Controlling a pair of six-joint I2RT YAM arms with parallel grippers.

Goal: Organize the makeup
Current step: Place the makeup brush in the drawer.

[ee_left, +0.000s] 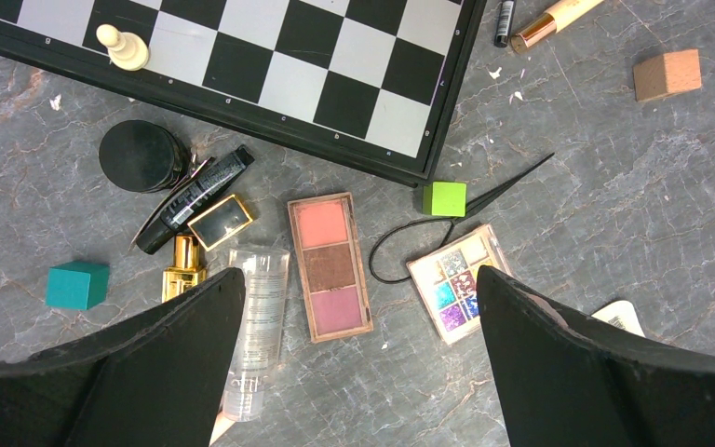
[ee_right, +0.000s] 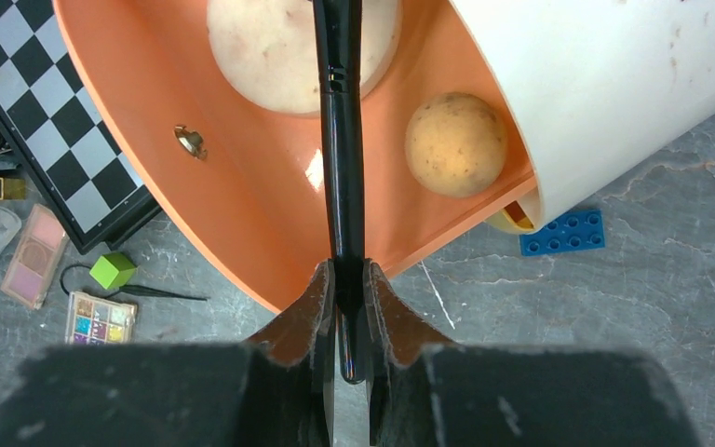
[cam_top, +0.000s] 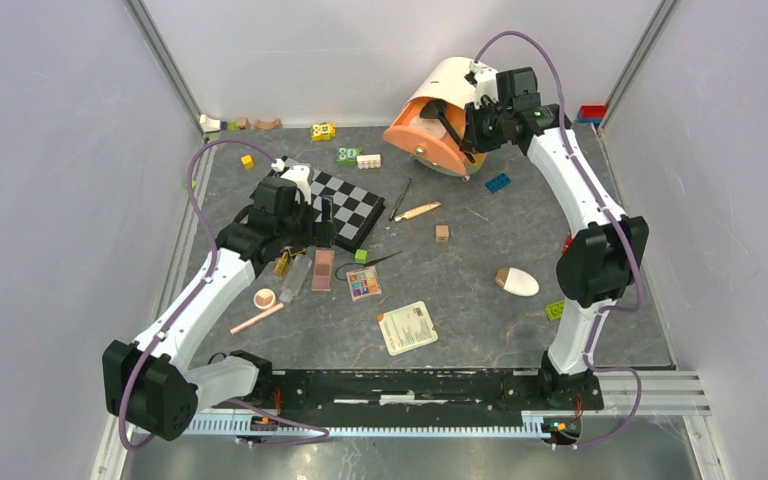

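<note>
- one grey table (cam_top: pixel 480 300) carries everything.
- one orange-and-white case (cam_top: pixel 430 110) lies tipped on its side at the far edge with its mouth open. two pale round puffs sit inside, a big puff (ee_right: pixel 303 47) and a small puff (ee_right: pixel 456 142).
- one chessboard (ee_left: pixel 317 56) lies left of centre, with one white pawn (ee_left: pixel 123 48) standing on it.
- two tools: the right tool (ee_right: pixel 344 279) is pinched narrow on one black brush (ee_right: pixel 340 140), whose far end reaches into the case. the left tool (ee_left: pixel 358 279) stands wide, holding nothing, above the makeup beside the board.
- one printed card (cam_top: pixel 407 327) lies near the front.
- two palettes lie near the board's near edge, one pink palette (ee_left: pixel 329 265) and one multicolour palette (ee_left: pixel 456 282).
- one clear tube (ee_left: pixel 256 326) lies just beside the pink palette.
- one white egg sponge (cam_top: pixel 517 281) lies alone on the right.
- one pink pencil (cam_top: pixel 257 319) and one peach compact (cam_top: pixel 264 297) lie close together at the left.
- one wooden-handled brush (cam_top: pixel 418 211) lies right of the board.
- one black jar (ee_left: pixel 140 156) and one black mascara (ee_left: pixel 195 197) lie near the board's edge.
- three cubes show in the left wrist view: one teal cube (ee_left: pixel 76 284), one green cube (ee_left: pixel 444 198) and one brown cube (ee_left: pixel 667 74).
- one blue brick (ee_right: pixel 563 233) lies beside the case.
</note>
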